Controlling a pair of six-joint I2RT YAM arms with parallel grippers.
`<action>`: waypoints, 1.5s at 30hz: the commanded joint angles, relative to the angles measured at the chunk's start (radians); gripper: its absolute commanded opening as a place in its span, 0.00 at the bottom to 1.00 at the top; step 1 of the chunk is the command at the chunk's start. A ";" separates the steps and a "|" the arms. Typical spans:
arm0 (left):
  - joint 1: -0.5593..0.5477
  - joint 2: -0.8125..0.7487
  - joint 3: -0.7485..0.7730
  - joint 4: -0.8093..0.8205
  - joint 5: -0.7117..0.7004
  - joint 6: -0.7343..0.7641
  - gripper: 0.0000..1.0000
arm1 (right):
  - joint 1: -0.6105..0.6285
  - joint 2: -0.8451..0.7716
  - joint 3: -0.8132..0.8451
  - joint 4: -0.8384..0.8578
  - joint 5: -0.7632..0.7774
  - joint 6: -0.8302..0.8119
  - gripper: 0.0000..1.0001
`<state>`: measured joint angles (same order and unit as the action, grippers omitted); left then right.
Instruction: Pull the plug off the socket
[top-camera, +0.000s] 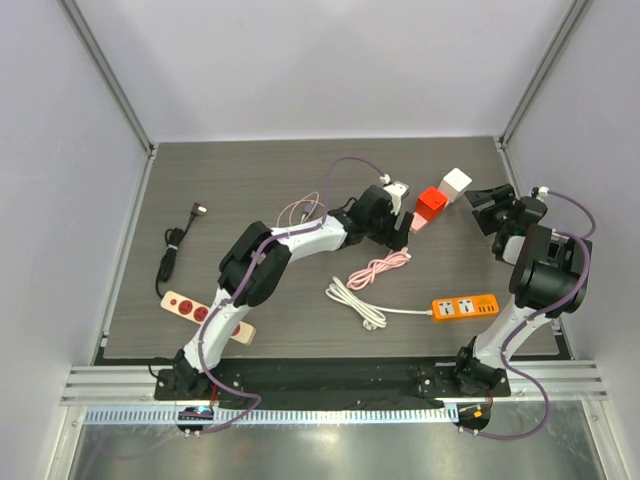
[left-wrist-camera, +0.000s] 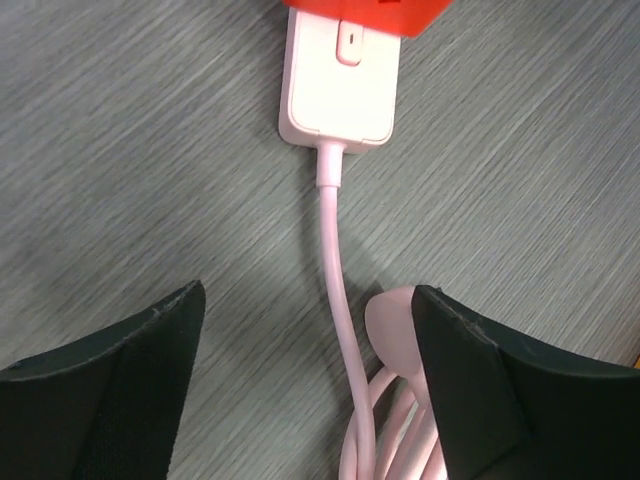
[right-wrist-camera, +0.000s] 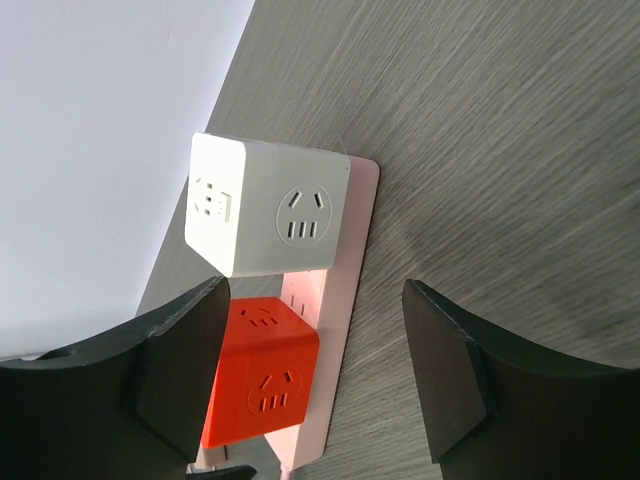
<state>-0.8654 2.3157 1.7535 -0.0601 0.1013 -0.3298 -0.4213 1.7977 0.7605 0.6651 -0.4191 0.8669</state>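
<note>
Presently: left gripper (left-wrist-camera: 308, 310), jaws spread wide, pinching nothing. It hangs low over the tabletop (top-camera: 260, 180), just short of the plug (left-wrist-camera: 338, 85), with the pink cable (left-wrist-camera: 332, 220) running back between its fingers.

Item, plug: red, cube-shaped, sitting on the pale pink strip toward the far right corner of the tabletop. Its underside is set against the strip. No gap shows between them, so it reads as seated.

Item, pink cable, remainder: loosely coiled near the middle of the tabletop.

Then right gripper (right-wrist-camera: 312, 300): jaws likewise spread, holding nothing. It faces the socket block from the right-edge side and stands apart from it.

Item, socket block: red cube plug and white socket cube (right-wrist-camera: 265, 205) side by side on a pale slab (right-wrist-camera: 352, 230).

Other stock:
- orange power strip (top-camera: 465, 307) with white cable (top-camera: 355, 300), toward the near right corner
- beige power strip (top-camera: 208, 316), at the near left corner
- black cable (top-camera: 175, 250), by the left edge

Progress, as judged: nothing done, plug not yet withdrawn.

Remaining: close on the plug body, brace the block if needed, draw the plug up off the pink strip.
</note>
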 joint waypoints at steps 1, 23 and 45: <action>0.003 -0.039 0.124 -0.069 0.005 0.078 0.87 | 0.015 0.026 0.053 0.033 -0.053 -0.026 0.76; -0.011 0.344 0.541 0.232 -0.041 0.112 0.94 | 0.046 0.088 0.069 0.146 -0.113 0.010 0.86; -0.007 0.444 0.666 0.306 -0.071 0.031 0.38 | 0.050 0.101 0.065 0.159 -0.129 0.018 0.86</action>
<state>-0.8772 2.7522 2.3695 0.1917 0.0368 -0.2920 -0.3786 1.9072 0.8082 0.7830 -0.5354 0.8936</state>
